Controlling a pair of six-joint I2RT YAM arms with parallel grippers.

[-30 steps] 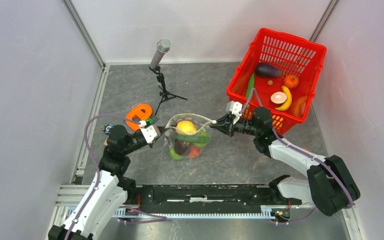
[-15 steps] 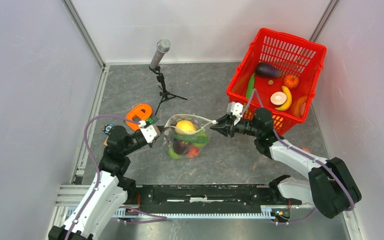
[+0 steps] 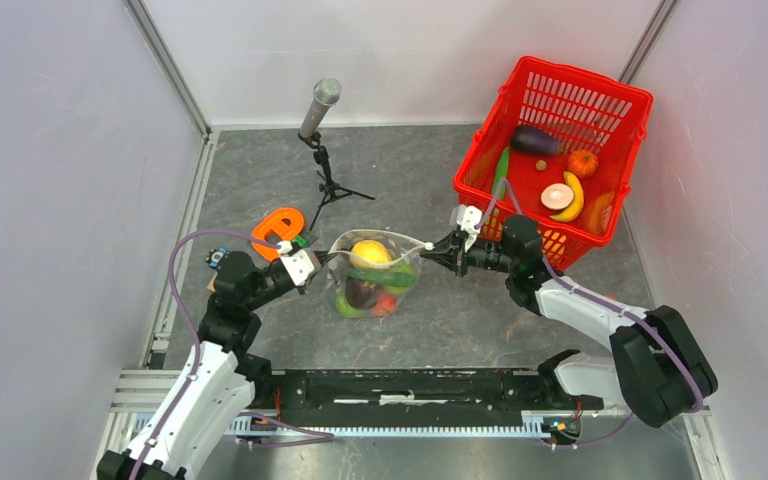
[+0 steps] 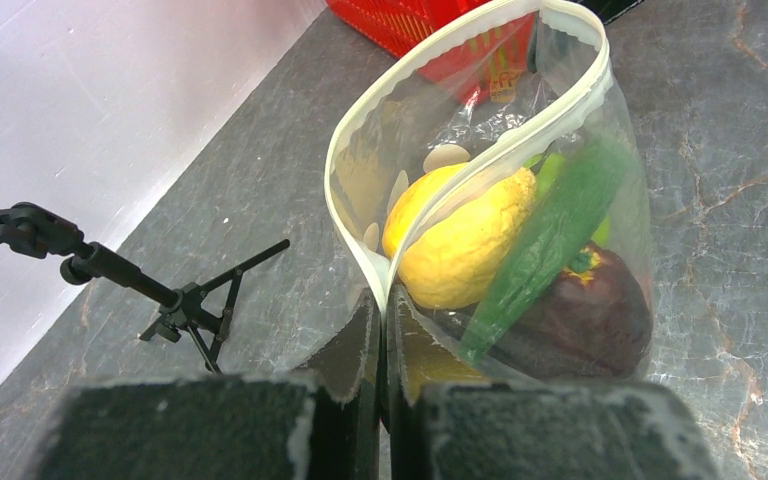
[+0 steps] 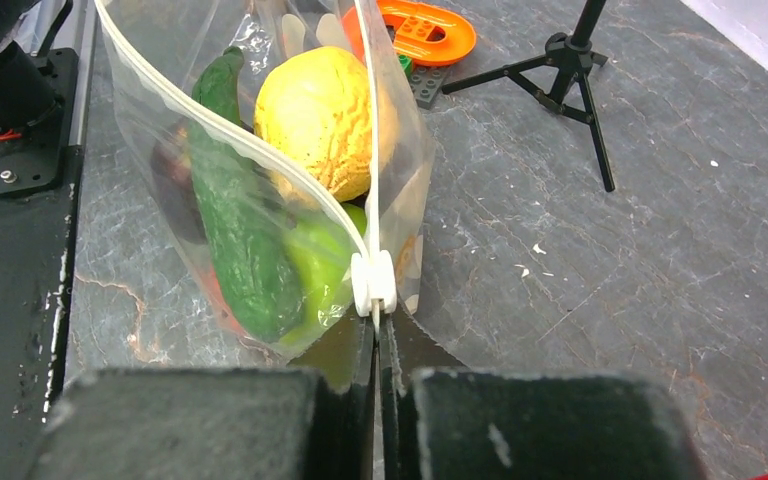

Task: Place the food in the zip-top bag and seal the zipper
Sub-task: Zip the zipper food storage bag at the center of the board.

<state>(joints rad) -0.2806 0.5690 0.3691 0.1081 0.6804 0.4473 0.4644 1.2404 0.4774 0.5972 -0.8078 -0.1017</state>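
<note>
The zip-top bag [image 3: 400, 272] stands on the floor between both arms with its mouth spread into an open loop. Inside lies food: a yellow lemon [image 3: 371, 253] [image 4: 460, 235] [image 5: 320, 115], a long green vegetable [image 5: 235, 230] [image 4: 550, 240], a dark piece [image 4: 590, 320] and a green fruit [image 5: 315, 265]. My left gripper [image 3: 312, 262] [image 4: 382, 300] is shut on the bag's left end, where the two zipper [image 4: 570, 95] strips meet. My right gripper [image 3: 438, 247] [image 5: 376, 325] is shut on the zipper's end just behind the white slider [image 5: 373, 283].
A red mesh basket [image 3: 520, 90] with more toy produce stands behind the right arm. A microphone on a tripod [image 3: 322, 105] and an orange ring-shaped holder [image 3: 278, 226] sit behind the left arm. The black rail [image 3: 410, 385] runs along the near edge.
The right gripper's jaws stood slightly apart half a second ago and are now shut behind the slider. Bag and left arm have hardly moved.
</note>
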